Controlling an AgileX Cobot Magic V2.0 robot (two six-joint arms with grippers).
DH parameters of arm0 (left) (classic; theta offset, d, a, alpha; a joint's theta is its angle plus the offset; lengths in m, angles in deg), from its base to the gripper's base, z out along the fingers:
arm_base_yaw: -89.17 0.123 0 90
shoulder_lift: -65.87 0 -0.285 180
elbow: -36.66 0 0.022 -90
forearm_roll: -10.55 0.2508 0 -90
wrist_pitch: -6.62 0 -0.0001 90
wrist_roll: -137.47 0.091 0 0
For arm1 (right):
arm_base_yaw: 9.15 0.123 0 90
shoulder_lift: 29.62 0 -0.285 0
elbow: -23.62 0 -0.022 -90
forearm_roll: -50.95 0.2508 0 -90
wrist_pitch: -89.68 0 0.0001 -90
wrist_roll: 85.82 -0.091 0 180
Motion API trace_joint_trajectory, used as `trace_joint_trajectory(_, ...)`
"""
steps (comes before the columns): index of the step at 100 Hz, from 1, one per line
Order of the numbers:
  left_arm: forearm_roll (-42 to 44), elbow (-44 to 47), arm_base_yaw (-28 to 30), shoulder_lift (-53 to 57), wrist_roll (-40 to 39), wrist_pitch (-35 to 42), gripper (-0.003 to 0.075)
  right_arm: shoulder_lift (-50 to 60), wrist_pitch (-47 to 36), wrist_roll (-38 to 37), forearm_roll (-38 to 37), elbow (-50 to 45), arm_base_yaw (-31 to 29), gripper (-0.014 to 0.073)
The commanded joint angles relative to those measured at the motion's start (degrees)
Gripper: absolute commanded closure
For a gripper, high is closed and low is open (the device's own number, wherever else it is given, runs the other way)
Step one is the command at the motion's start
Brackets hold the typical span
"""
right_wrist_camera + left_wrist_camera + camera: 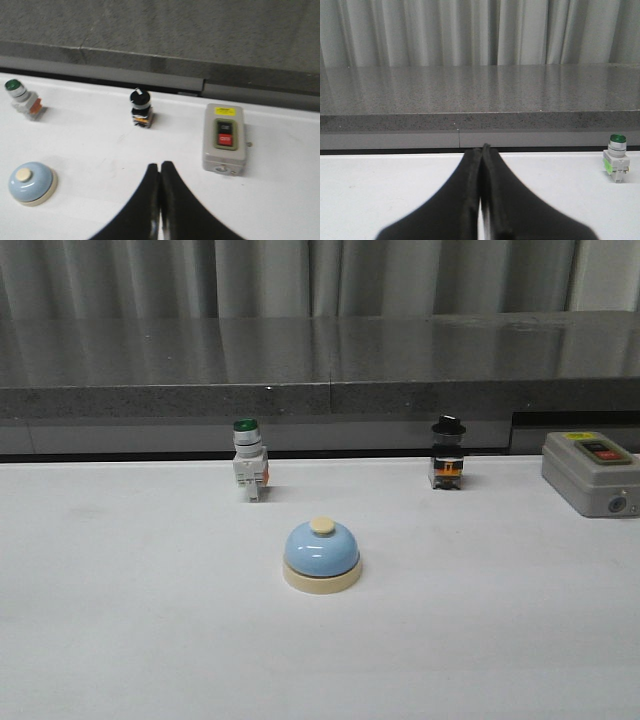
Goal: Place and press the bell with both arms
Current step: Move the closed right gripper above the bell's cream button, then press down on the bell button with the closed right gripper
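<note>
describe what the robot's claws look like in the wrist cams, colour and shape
Both look alike. The left claw is two matte black fingers, broad at the base and tapering to a narrow pointed tip, with a thin seam between them. The right claw has the same black, wedge-shaped pair. No markings, labels or cables show on either. The arms themselves are out of view, also in the front camera.

Lighting: even, soft, overhead; moderately bright. Shadows: faint, short, beneath the light-blue dome bell with cream base (321, 558). Glare: pale sheen on the polished grey stone counter (320, 350). Focus: my black pointed right gripper fingers (170, 205) blur close-up; right wrist view slightly soft.
</note>
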Motion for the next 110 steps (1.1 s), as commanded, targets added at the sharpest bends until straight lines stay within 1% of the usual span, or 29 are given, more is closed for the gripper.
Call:
trace_joint_trajectory(1, 0.05, 2.38, -0.03, 1.78, -0.24, 4.84, 0.0741, -4.54, -0.83, 0.54, -0.44, 6.05, 3.36, 0.0653)
trace_joint_trajectory(20, 0.05, 2.38, -0.03, 1.78, -0.24, 4.84, 0.0741, -15.31, 3.19, 0.6, -0.44, 13.91, 10.87, 0.0653)
trace_joint_trajectory(55, 0.05, 2.38, -0.03, 1.78, -0.24, 4.84, 0.0741, -32.82, 7.07, 0.6, 0.02, 24.46, 19.41, 0.0653)
trace_joint_trajectory(90, 0.05, 2.38, -0.03, 1.78, -0.24, 4.84, 0.0741, -46.94, 13.56, 0.6, 0.34, 35.29, 23.58, 0.0653)
trace_joint_trajectory(110, 0.05, 2.38, -0.03, 1.78, -0.24, 4.84, 0.0741, -53.0, 16.92, 0.6, 0.39, 40.18, 24.02, 0.0653)
